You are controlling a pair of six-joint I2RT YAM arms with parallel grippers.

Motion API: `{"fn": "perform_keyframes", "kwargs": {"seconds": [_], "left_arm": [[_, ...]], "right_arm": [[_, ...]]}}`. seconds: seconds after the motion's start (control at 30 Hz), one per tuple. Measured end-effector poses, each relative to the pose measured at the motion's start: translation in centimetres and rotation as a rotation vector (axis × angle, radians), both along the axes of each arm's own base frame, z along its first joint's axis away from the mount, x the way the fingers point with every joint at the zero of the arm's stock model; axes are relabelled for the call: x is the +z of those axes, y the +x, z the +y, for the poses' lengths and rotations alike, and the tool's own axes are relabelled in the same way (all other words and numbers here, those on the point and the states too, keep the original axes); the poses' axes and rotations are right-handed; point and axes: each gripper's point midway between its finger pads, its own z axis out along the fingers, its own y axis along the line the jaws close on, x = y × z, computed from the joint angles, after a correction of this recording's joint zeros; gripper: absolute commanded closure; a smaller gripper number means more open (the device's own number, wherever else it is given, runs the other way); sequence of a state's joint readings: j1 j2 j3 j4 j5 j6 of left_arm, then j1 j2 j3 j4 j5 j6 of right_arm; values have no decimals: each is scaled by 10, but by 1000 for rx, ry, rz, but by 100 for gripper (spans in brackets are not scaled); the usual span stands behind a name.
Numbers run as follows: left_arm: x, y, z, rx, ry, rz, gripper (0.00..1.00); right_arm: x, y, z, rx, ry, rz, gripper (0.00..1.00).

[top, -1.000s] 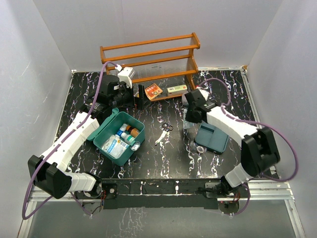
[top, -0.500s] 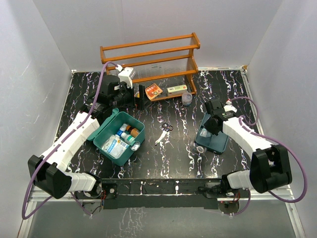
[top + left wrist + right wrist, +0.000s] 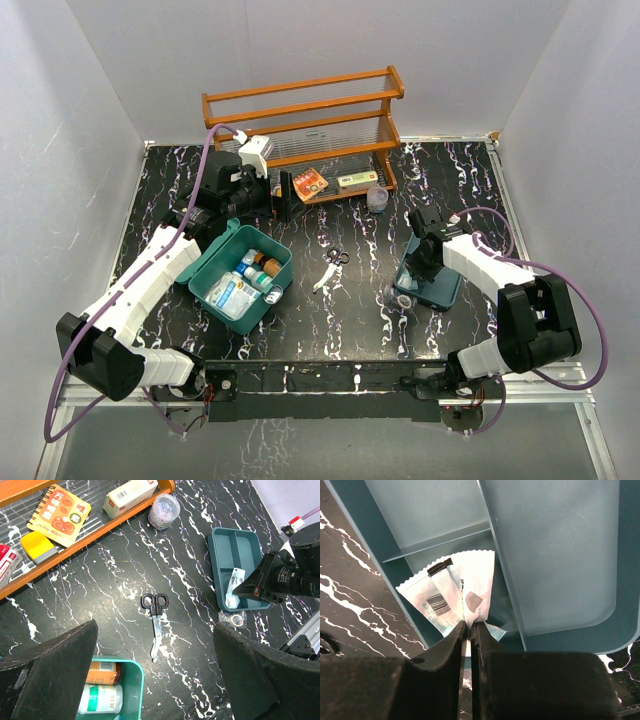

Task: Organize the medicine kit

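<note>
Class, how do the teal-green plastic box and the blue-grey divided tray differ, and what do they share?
The teal-green plastic box is deep; the blue-grey divided tray is shallow. The box holds bottles and packets; the tray holds only a white sachet. The box lies left of the black-handled scissors, the tray right. Both are open, rounded rectangles.

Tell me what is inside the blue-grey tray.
One white sachet in the narrow compartment of the tray, pinched by the shut right claw. The wide compartment is bare. The claw covers the sachet's near end.
</note>
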State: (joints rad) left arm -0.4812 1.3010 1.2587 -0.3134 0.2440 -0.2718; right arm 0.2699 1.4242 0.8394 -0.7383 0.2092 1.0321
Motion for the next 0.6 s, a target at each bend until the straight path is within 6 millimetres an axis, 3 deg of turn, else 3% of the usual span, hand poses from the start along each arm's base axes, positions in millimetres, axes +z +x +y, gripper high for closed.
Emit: {"fn": "perform_keyframes", "kwargs": {"seconds": [0.07,0.17,0.33,0.47,0.6], "left_arm": [[0,0,0,0,0,0,2],[0,0,0,0,0,0,2],[0,0,0,-1,3,-2,2],[0,0,0,-2,5,-4,2],[0,0,0,-2,5,-4,2]], "right_arm": [[-4,-2,0,3,0,18,70],[-8,-9,-2,4,-14,68,60],[6,-3,-5,6,-42,69,58],[25,16,-7,21,-65,-3,61],[27,21,-11,59,-99,-21,67]]}}
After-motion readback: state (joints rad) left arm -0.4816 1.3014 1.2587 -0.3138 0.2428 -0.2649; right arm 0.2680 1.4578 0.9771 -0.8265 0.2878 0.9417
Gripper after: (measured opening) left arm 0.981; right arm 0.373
